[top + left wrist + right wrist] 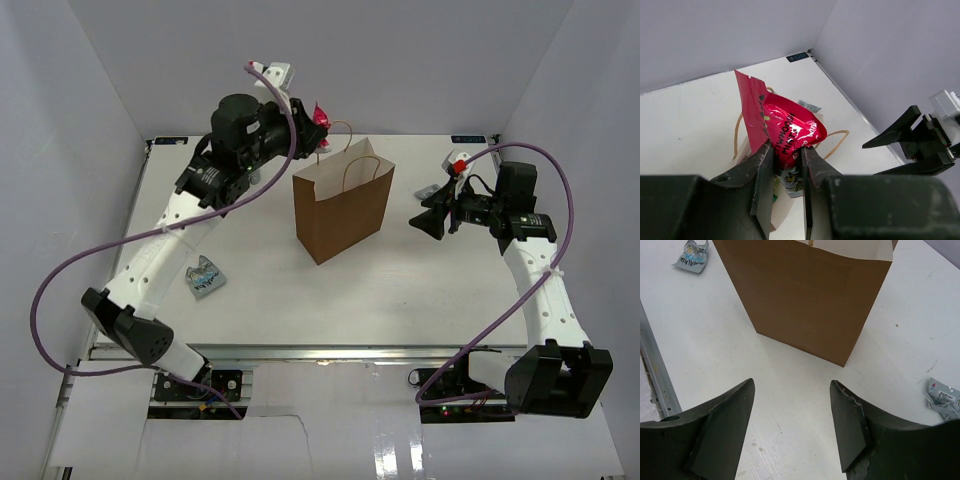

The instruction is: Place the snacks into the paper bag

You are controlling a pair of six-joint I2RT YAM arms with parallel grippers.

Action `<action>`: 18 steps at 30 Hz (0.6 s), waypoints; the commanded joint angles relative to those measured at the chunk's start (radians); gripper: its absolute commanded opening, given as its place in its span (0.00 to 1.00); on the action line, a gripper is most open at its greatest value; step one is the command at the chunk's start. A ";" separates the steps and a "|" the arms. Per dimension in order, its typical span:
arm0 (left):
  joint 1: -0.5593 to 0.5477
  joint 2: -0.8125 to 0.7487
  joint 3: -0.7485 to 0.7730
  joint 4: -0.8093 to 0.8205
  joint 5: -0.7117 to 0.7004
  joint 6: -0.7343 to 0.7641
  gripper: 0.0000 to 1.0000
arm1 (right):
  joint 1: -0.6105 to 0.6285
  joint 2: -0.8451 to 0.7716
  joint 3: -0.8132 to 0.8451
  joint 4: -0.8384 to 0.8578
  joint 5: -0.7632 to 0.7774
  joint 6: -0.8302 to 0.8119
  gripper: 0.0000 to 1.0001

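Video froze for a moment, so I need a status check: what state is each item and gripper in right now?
Paper bag: upright, open at the top.
Red packet: held in the air near the paper bag's open top.
Left gripper: shut on the red packet.
Right gripper: open, empty, facing the paper bag.
Blue packet: loose on the table.
Grey packet: loose on the table beside the right gripper.

In the right wrist view the paper bag (805, 305) is cut off at the top and a grey packet (942, 400) at the right edge. In the left wrist view the red packet (785, 125) and left end effector (787, 147) hide most of the bag.
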 commanded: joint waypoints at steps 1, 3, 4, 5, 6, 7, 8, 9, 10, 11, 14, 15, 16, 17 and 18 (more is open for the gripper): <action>0.004 0.127 0.074 -0.018 0.096 0.051 0.17 | -0.009 -0.037 0.008 0.015 0.001 -0.007 0.68; 0.002 0.156 0.094 -0.017 0.123 0.050 0.17 | -0.010 -0.040 0.004 0.013 0.004 -0.007 0.68; 0.002 0.176 0.109 -0.018 0.128 0.044 0.17 | -0.012 -0.041 0.003 0.013 0.004 -0.007 0.68; 0.002 0.182 0.111 -0.017 0.134 0.042 0.18 | -0.012 -0.041 0.001 0.012 0.004 -0.009 0.68; 0.004 0.187 0.109 -0.015 0.143 0.040 0.18 | -0.015 -0.043 0.000 0.013 0.006 -0.009 0.68; 0.004 0.189 0.099 -0.015 0.145 0.036 0.19 | -0.015 -0.044 -0.002 0.015 0.007 -0.010 0.68; 0.004 0.187 0.089 -0.013 0.145 0.034 0.20 | -0.016 -0.041 -0.003 0.016 0.007 -0.010 0.68; 0.004 0.184 0.077 -0.010 0.143 0.036 0.22 | -0.018 -0.040 -0.003 0.015 0.009 -0.010 0.68; 0.002 0.178 0.048 -0.007 0.133 0.036 0.26 | -0.020 -0.037 -0.005 0.015 0.009 -0.010 0.68; 0.004 0.175 0.036 -0.004 0.128 0.036 0.30 | -0.020 -0.037 -0.006 0.016 0.009 -0.010 0.68; 0.004 0.170 0.010 -0.006 0.122 0.024 0.50 | -0.021 -0.027 -0.002 0.015 0.017 -0.010 0.68; 0.002 0.167 0.008 -0.006 0.124 0.014 0.56 | -0.021 -0.024 0.000 0.015 0.020 -0.010 0.68; 0.002 0.166 0.008 -0.006 0.131 0.005 0.61 | -0.021 -0.023 0.001 0.015 0.023 -0.010 0.68; 0.002 0.163 0.011 -0.006 0.137 -0.004 0.68 | -0.021 -0.018 0.004 0.015 0.033 -0.010 0.68; 0.002 0.158 0.013 -0.006 0.142 -0.012 0.71 | -0.021 -0.015 0.006 0.015 0.043 -0.009 0.68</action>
